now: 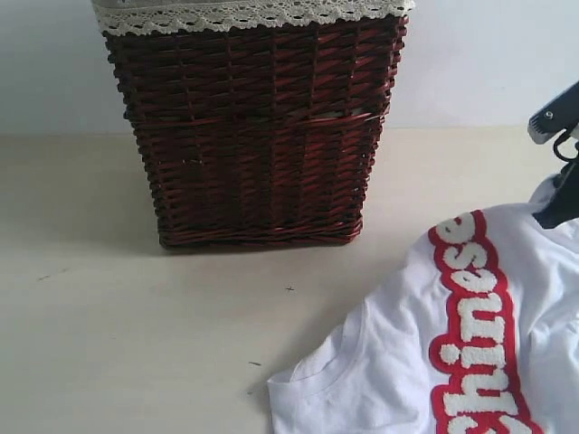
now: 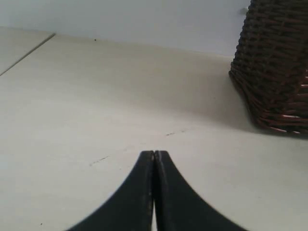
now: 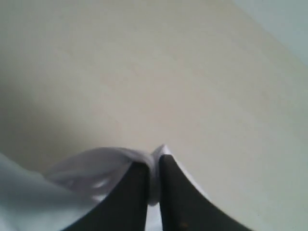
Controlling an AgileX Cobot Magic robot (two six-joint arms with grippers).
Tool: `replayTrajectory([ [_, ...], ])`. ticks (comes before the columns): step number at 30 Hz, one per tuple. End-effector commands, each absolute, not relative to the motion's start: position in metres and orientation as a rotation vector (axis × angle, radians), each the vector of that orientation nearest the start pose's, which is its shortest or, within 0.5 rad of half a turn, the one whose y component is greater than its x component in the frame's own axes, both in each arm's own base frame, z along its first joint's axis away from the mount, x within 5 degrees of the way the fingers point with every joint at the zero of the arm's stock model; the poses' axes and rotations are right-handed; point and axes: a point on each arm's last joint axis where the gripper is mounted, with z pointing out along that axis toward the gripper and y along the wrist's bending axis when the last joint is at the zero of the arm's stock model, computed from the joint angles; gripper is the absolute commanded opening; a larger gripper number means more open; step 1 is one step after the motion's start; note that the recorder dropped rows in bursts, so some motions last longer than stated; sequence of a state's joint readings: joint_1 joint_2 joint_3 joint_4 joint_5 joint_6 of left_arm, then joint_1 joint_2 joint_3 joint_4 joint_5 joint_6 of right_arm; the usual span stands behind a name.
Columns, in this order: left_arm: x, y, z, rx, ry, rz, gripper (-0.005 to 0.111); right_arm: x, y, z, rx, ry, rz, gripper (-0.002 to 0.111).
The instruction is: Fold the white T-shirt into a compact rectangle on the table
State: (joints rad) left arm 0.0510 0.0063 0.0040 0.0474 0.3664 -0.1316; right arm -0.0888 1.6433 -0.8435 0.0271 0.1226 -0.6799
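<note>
An edge of the white T-shirt point(image 1: 407, 362) is pinched between the jaws of the right gripper point(image 3: 153, 163), with a small fold of cloth bunched at the tips. The garment is spread at the near right of the table point(image 1: 136, 316), chest side up. The red-outlined letters point(image 1: 475, 316) run along it, and one sleeve points toward the middle. The left gripper point(image 2: 154, 154) is clamped shut on nothing and held low over bare tabletop, with the wicker basket point(image 1: 253, 136) off to one side.

The step in hand is judged an early one: an edge is being taken for a first fold, and no rectangle is formed yet. Next, the pinched edge would need to be carried across the cloth and laid flat. A second hold by the idle gripper would likely be wanted, so the fabric is not dragged.

Much is cut off. The shirt's right and lower parts are lost beyond the frame, so it cannot be told whether hem or shoulder is gripped. No collar tag can be made out. The right arm is only glimpsed at the picture's edge.
</note>
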Motion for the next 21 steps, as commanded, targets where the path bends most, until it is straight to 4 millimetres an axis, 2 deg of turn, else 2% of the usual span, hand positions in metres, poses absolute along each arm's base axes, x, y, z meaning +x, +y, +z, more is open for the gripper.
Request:
replayTrajectory([
  [1,0.053,0.004,0.181,-0.138,1.831,-0.013,0.000,0.322,-0.030,0.182,-0.660,2.381,-0.316,0.035],
  [4,0.053,0.004,0.181,-0.138,1.831,-0.013,0.000,0.320,-0.030,0.183,-0.671,2.389,-0.315,0.050],
  [6,0.053,0.004,0.181,-0.138,1.831,-0.013,0.000,0.318,-0.029,0.192,-0.703,2.355,-0.337,0.052],
  [9,0.053,0.004,0.181,-0.138,1.831,-0.013,0.000,0.310,-0.028,0.223,-0.700,2.258,-0.384,0.051],
  [11,0.053,0.004,0.181,-0.138,1.831,-0.013,0.000,0.296,-0.027,0.248,-0.700,2.215,-0.404,0.051],
  [13,0.053,0.004,0.181,-0.138,1.831,-0.013,0.000,0.278,-0.025,0.260,-0.846,2.248,-0.424,0.051],
  [16,0.053,0.004,0.181,-0.138,1.831,-0.013,0.000,0.243,-0.022,0.251,-1.175,2.482,-0.294,0.050],
  [18,0.053,0.004,0.181,-0.138,1.831,-0.013,0.000,0.218,-0.018,0.236,-1.477,2.649,-0.064,0.048],
  [19,0.053,0.004,0.181,-0.138,1.831,-0.013,0.000,0.207,-0.015,0.228,-1.585,2.688,0.066,0.048],
  [21,0.053,0.004,0.181,-0.138,1.831,-0.013,0.000,0.194,-0.010,0.208,-1.766,2.646,0.255,0.048],
])
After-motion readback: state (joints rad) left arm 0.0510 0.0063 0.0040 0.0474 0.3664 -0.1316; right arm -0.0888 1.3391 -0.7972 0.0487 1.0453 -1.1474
